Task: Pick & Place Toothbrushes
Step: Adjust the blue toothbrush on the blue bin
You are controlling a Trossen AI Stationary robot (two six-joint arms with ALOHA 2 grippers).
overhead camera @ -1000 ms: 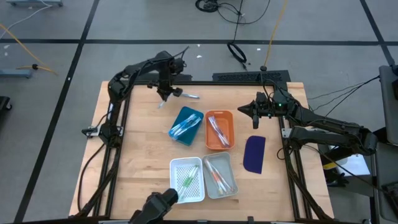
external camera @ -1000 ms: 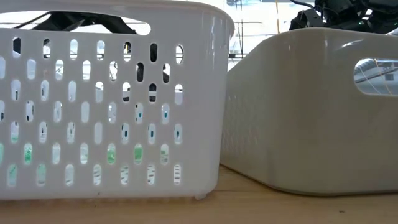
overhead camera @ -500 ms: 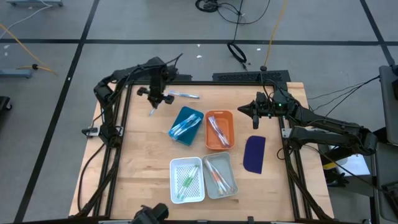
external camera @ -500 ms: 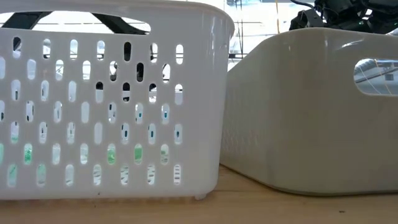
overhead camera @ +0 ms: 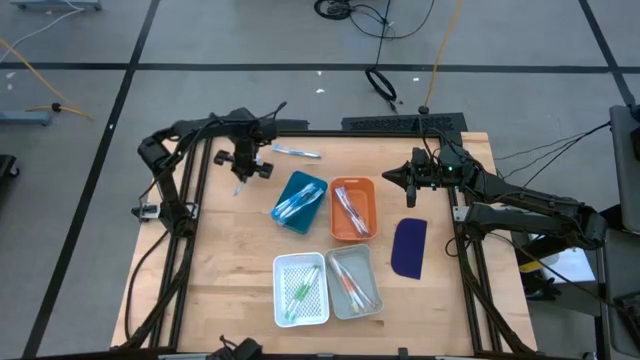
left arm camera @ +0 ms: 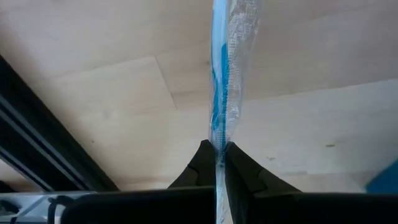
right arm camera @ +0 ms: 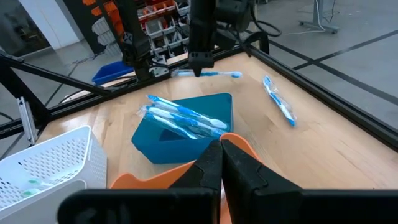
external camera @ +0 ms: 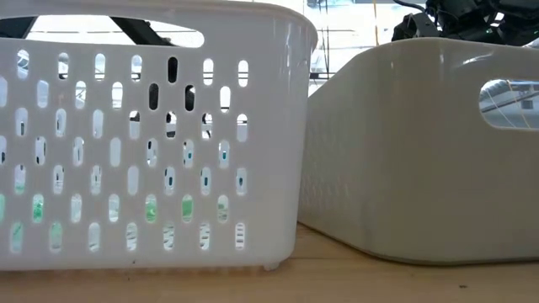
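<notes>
My left gripper [overhead camera: 243,168] hovers over the table's far left part, shut on a blue toothbrush in a clear wrapper [left arm camera: 224,74]; the right wrist view shows that toothbrush [right arm camera: 217,73] lifted off the wood. A second wrapped blue toothbrush [overhead camera: 296,152] lies flat on the table near the far edge. Several more lie in the blue tray [overhead camera: 300,200], the orange tray [overhead camera: 353,208], the white perforated basket [overhead camera: 300,290] and the grey tray [overhead camera: 353,282]. My right gripper [overhead camera: 392,178] is shut, holds nothing, and waits to the right of the orange tray. My left gripper pinches the wrapped toothbrush between its two fingertips [left arm camera: 205,163], on a spot along the stick [left arm camera: 219,140]; which end that is does not show. The fingers come from above, pointing down. The toothbrush is lifted clear and lies about level [right arm camera: 186,73].
A dark blue flat oblong piece [overhead camera: 410,247] lies on the table's right side. A black frame [overhead camera: 200,180] runs along the table's edges. In the low view the white basket [external camera: 152,135] and the grey tray [external camera: 421,151] fill the near foreground. Bare wood lies on the left half.
My left gripper has carried the held toothbrush toward the table's left edge and a little toward the near edge, staying shut on it. The loose toothbrush near the far edge has stayed where it was.
</notes>
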